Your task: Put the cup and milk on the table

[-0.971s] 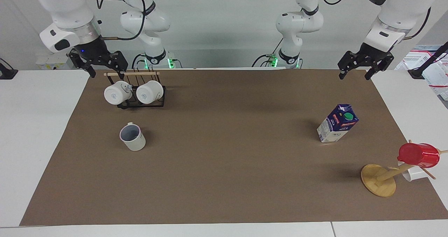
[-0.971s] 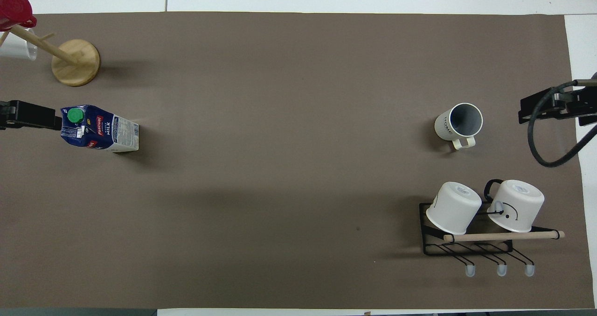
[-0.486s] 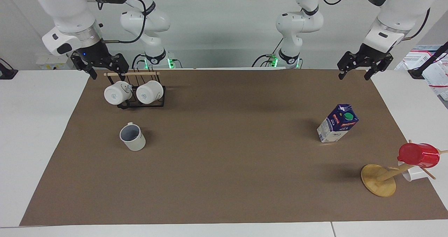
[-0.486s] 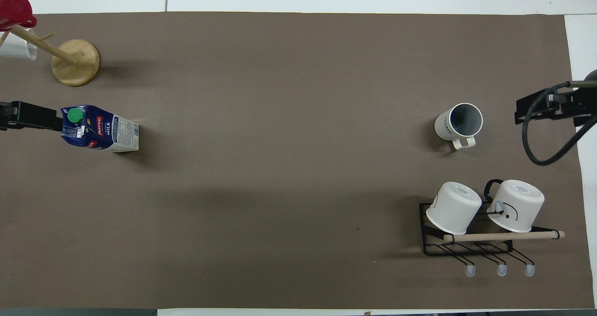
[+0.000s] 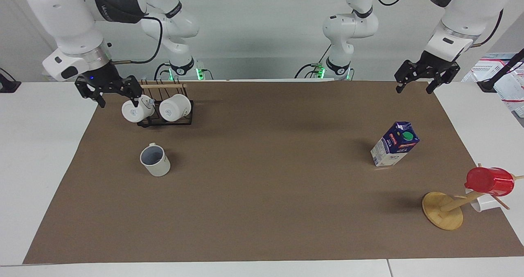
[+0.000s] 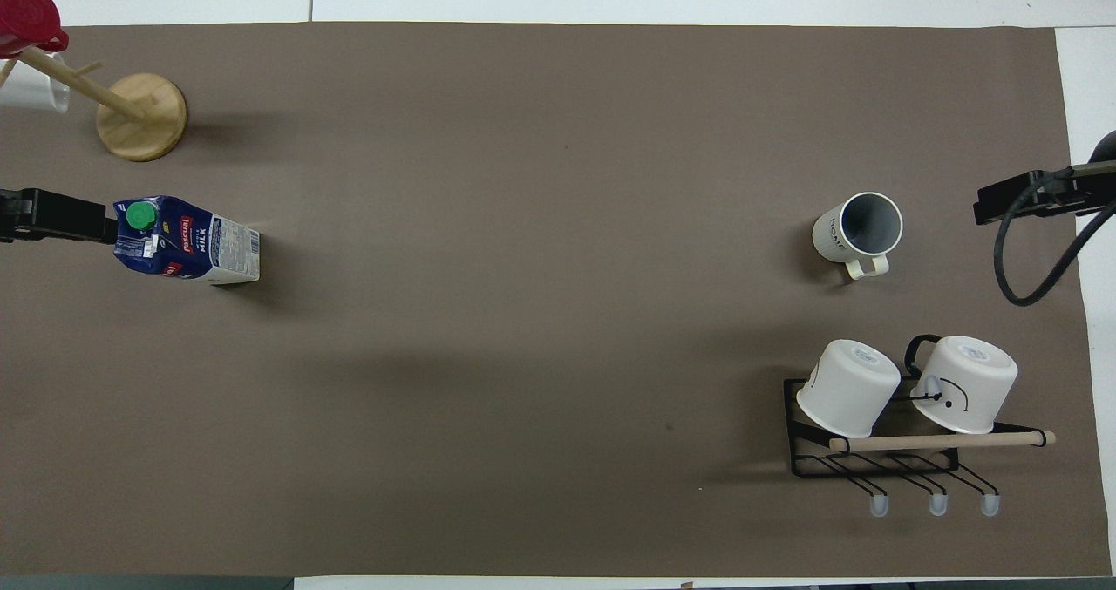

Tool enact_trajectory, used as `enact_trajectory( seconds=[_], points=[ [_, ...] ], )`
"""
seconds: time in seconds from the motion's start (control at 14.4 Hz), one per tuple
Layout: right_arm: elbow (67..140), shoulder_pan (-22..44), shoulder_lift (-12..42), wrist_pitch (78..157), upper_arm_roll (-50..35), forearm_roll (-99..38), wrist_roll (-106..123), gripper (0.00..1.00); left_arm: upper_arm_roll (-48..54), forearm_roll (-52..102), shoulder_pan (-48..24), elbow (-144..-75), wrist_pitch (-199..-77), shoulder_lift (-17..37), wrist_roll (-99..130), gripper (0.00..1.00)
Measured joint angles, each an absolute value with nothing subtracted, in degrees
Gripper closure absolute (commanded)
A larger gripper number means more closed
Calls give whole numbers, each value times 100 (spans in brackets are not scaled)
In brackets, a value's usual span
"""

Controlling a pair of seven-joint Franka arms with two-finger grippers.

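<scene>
The cup [image 5: 154, 160], a light grey-white mug with a grey inside, stands upright on the brown mat [image 5: 266, 187] of the white table [image 5: 37, 154]; it also shows in the overhead view [image 6: 857, 228]. The milk [image 5: 395, 149] stands upright on the mat toward the left arm's end, also in the overhead view [image 6: 186, 240]. My right gripper [image 5: 118, 102] is open and empty, in the air over the mat's edge beside the mug rack. My left gripper [image 5: 412, 89] is open and empty, raised over the mat's edge, apart from the milk.
A black wire rack [image 5: 163, 120] with two white mugs lies on the mat, nearer to the robots than the cup. A wooden mug tree [image 5: 443, 210] holds a red cup [image 5: 489, 181] and a white cup at the left arm's end.
My right gripper has moved down and toward the right arm's end of the table. The left gripper, the cup and the milk have stayed in place.
</scene>
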State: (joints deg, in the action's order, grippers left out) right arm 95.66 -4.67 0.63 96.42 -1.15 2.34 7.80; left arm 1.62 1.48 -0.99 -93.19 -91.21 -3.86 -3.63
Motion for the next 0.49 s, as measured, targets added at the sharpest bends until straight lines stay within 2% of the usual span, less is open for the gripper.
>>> enact_trajectory(
  seconds=[0.35, 0.49],
  points=[
    [10344, -714, 658, 11380, -100, -148, 1474, 0, 161, 147, -93, -9351, -9159, -378, -368, 0],
    [10603, -682, 833, 11818, -123, -297, 1455, 0, 161, 146, -87, -9479, -9370, -358, -371, 0]
  ],
)
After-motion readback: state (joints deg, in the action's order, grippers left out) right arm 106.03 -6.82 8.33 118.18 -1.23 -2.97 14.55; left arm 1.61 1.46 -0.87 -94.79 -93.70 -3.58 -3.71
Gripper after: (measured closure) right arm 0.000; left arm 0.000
